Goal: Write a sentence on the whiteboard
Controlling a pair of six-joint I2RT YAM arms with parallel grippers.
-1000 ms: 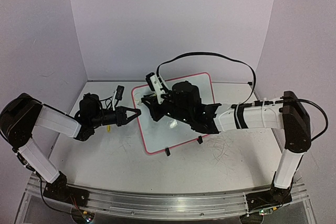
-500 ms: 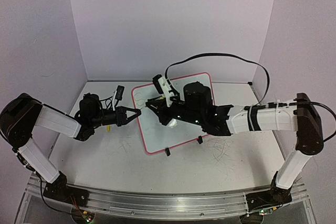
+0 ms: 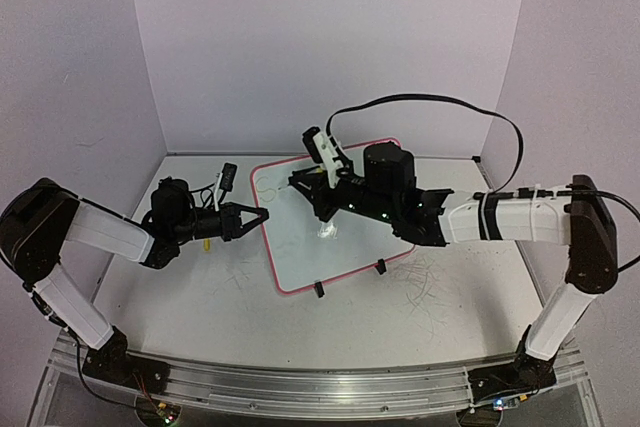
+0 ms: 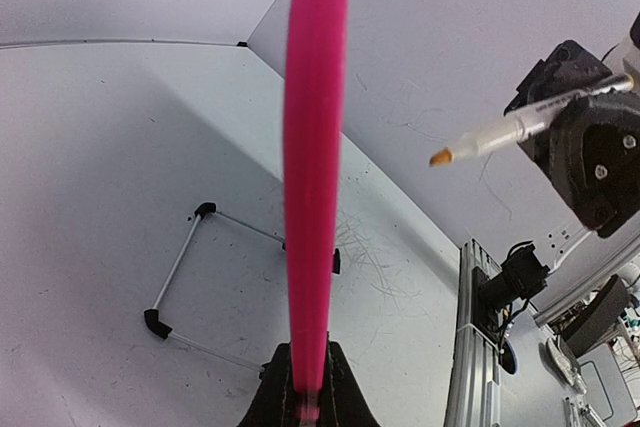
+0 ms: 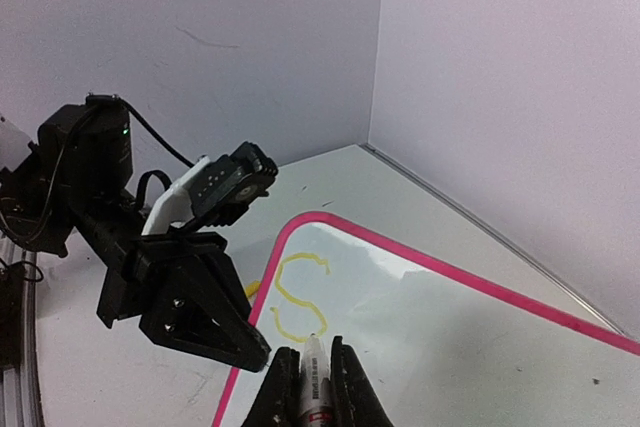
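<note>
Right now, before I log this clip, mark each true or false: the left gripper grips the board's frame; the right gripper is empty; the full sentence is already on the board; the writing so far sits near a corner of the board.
1. The left gripper is shut on the pink frame of the whiteboard. True.
2. The right gripper is empty. False: it is shut on a marker.
3. The full sentence is already on the board. False: only a yellow S shows.
4. The writing so far sits near a rounded corner of the board. True: the S lies just inside the frame, by the corner nearest the left gripper.
</note>
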